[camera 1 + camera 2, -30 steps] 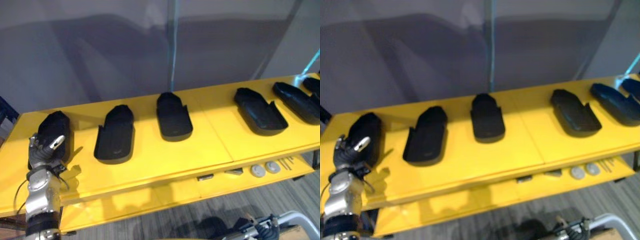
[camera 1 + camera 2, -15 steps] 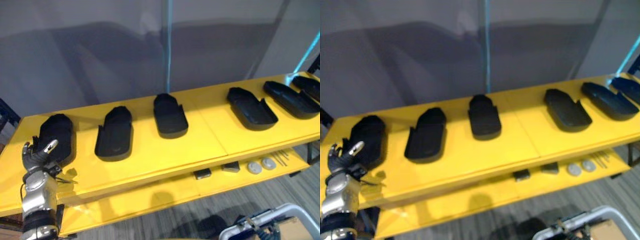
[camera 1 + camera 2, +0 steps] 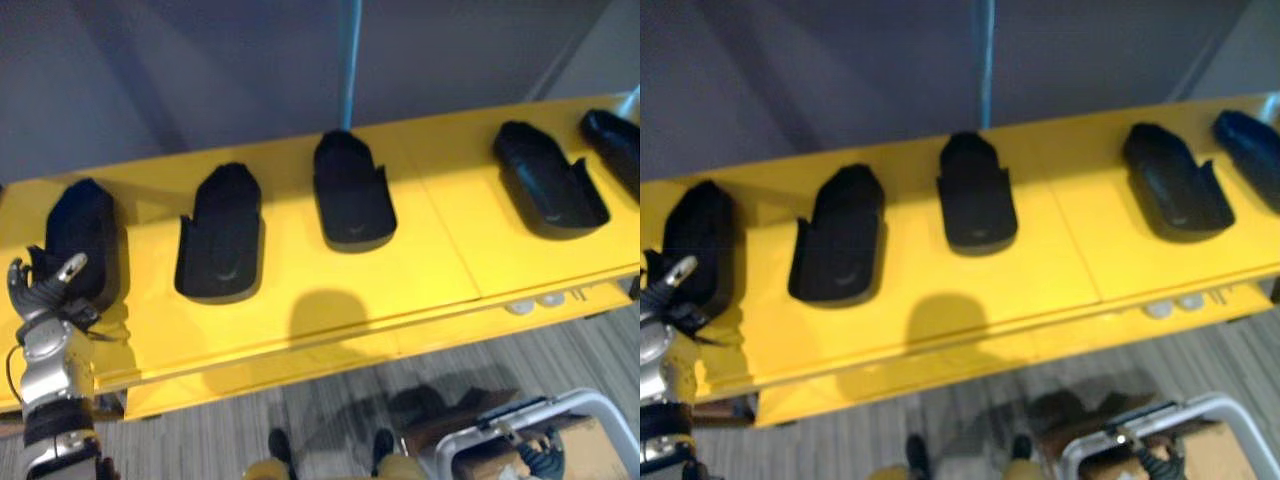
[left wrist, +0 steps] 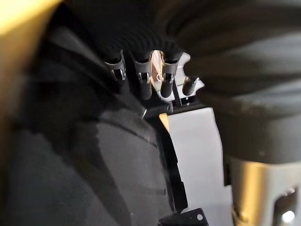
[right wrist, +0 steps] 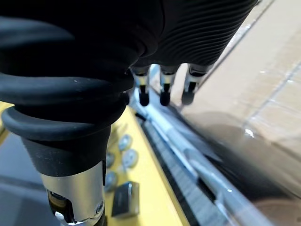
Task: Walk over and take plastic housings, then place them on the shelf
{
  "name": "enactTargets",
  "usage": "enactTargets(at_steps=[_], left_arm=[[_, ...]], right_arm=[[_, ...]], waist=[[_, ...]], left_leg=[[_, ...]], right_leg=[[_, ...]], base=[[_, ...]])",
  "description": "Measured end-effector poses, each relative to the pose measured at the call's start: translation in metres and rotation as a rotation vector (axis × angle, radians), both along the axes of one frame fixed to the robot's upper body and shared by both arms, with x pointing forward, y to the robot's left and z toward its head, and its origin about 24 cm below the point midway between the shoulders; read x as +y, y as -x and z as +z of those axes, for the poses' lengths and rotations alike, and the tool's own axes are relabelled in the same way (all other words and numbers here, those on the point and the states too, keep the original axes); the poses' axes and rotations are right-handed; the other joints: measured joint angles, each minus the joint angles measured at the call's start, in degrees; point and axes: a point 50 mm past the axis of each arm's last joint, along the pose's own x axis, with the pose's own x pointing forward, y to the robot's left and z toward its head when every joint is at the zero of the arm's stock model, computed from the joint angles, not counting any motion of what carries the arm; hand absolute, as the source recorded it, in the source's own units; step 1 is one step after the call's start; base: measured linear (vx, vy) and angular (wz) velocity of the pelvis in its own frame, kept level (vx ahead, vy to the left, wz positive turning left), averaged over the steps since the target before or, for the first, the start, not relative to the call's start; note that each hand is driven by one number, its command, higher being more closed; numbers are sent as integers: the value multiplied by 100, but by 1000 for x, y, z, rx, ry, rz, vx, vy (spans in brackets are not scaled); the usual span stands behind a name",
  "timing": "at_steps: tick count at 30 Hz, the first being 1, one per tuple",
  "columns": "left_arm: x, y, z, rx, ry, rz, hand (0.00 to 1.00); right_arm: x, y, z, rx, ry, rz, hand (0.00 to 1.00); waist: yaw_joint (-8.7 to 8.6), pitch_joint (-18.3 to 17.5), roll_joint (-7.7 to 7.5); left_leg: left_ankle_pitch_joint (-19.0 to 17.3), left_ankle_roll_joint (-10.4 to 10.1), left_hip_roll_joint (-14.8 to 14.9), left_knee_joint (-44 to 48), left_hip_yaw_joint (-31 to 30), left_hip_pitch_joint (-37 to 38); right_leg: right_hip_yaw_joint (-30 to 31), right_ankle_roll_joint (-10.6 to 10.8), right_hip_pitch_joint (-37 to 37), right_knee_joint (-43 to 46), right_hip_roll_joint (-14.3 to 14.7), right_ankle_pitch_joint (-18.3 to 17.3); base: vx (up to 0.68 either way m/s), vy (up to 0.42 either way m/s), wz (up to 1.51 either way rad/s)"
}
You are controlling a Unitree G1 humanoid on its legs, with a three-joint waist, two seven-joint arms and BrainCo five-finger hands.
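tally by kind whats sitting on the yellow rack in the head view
black plastic housings: 5
grey round discs, peeking out below: 2
total: 7

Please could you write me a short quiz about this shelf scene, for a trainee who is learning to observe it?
1. How many black housings lie on the yellow top shelf?
2. True or false: the left hand is lifting the leftmost housing off the shelf.
3. What lies on the lower shelf, at the robot's right? A) small pale round parts B) a red cup C) a folded cloth

Key: 1. Five; the rightmost is cut by the picture's edge. 2. False: the hand is open and the housing lies on the shelf. 3. A.
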Motion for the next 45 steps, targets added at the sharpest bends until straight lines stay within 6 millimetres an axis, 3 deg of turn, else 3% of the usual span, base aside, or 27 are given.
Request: enactTargets(at_steps=[4, 8, 33, 41, 43, 44, 45], left_arm=[[1, -3, 7, -26, -11, 1, 0], [7, -1, 19, -33, -44, 8, 0], [35, -6, 58, 112, -159, 28, 0], [35, -11, 83, 59, -233, 19, 0], [22, -18, 102, -45, -310, -22, 0], [7, -19, 125, -165, -394, -70, 0], [1, -19, 135, -222, -416, -90, 0]], right_arm=[[-1, 0, 0, 2, 5, -11, 0], [-1, 2, 0, -5, -7, -25, 0], [-3, 7, -3, 14, -22, -13, 0], [-1, 10, -7, 27, -42, -2, 0], [1, 11, -9, 33, -47, -7, 0], [3, 12, -9, 26, -45, -11, 0], [4, 12, -9, 21, -45, -11, 0]], waist=[[8, 129, 2], [12, 280, -50], [94, 393, 18], [106, 506, -17], [111, 504, -20], [122, 502, -25], [125, 500, -27]], left_leg=[[-205, 14, 46, 326, -36, -166], [-325, -18, 77, 566, -44, -332], [-444, -24, 154, 813, -22, -502], [-451, -13, 162, 850, -29, -504], [-450, -13, 155, 851, -72, -498], [-449, -11, 147, 849, -90, -491], [-448, -11, 144, 847, -93, -486]], right_leg=[[80, -46, -147, 258, -25, -137], [233, 47, -301, 438, -42, -371], [373, 53, -461, 565, 3, -405], [374, 53, -456, 586, 4, -405], [358, 53, -416, 574, 5, -405], [356, 55, -389, 552, 4, -403], [354, 59, -373, 535, 4, -400]], base=[[-17, 27, -2], [-35, 0, -1], [4, 1, -1], [0, 0, 0], [2, 2, 8], [4, 3, 7], [8, 2, 5]])
